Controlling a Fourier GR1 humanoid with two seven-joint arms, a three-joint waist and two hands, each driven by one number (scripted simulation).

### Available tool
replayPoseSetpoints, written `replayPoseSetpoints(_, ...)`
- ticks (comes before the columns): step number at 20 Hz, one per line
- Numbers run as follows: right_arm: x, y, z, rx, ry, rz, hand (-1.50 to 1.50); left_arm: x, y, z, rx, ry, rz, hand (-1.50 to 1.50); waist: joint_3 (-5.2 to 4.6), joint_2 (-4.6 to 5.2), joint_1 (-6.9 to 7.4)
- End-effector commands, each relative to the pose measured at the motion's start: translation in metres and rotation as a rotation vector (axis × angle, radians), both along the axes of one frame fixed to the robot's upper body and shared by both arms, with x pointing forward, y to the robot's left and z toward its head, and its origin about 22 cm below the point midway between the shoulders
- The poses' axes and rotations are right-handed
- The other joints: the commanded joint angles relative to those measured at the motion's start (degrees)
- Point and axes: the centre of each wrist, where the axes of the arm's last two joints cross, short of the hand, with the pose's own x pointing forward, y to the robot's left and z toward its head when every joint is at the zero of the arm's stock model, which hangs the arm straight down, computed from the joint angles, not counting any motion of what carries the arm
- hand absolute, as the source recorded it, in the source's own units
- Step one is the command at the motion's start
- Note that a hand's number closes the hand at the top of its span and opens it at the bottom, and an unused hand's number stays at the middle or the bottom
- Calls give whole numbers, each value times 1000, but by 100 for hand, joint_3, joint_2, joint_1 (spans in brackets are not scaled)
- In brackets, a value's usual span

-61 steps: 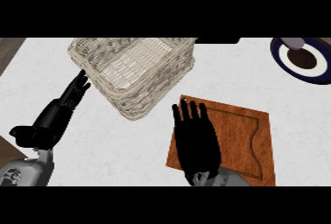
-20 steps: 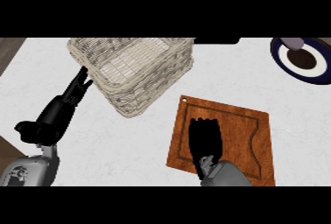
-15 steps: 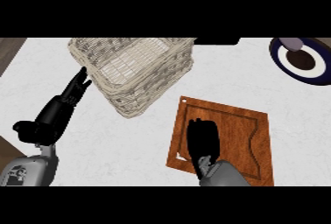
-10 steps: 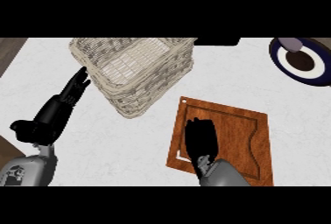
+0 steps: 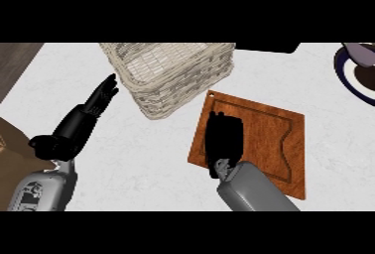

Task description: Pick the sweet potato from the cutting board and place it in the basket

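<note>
The wooden cutting board (image 5: 275, 131) lies right of centre on the white counter. My right hand (image 5: 224, 140) rests over the board's left part with its fingers curled downward. The sweet potato is hidden beneath this hand. The woven basket (image 5: 172, 69) stands at the far middle, its near corner just left of the board's far corner. My left hand (image 5: 99, 99) is held open beside the basket's left wall, fingers straight and pointing away from me.
A dark blue-rimmed plate (image 5: 350, 82) carrying something shows at the far right edge. A dark object (image 5: 267, 47) sits behind the basket. Brown surfaces (image 5: 15, 158) border the counter on the left. Bare counter (image 5: 147, 149) lies between my arms.
My right hand has gone from spread flat to curled on the board, and has crept slightly toward the far side. The left hand has hardly moved.
</note>
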Motion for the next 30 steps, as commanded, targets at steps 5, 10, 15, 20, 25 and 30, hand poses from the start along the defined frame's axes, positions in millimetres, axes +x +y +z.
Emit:
replayPoseSetpoints(5,24,11,55,278,-236,-203,150,7,-21,5,2,-18,-90,0,10,95,522)
replayPoseSetpoints(10,30,22,96,487,-454,-209,150,9,-32,10,1,-30,-140,0,6,47,778)
replayPoseSetpoints(15,32,39,139,584,-680,-197,150,11,-40,6,10,2,-161,0,-41,34,860)
replayPoseSetpoints(20,39,48,169,637,-782,-243,150,16,-45,10,13,-11,-175,0,-65,21,925)
replayPoseSetpoints(25,52,55,185,606,-838,-322,150,21,-44,12,28,-1,-162,0,-82,13,859)
replayPoseSetpoints(30,69,60,200,559,-878,-396,150,19,-48,5,24,8,-164,0,-92,39,859)
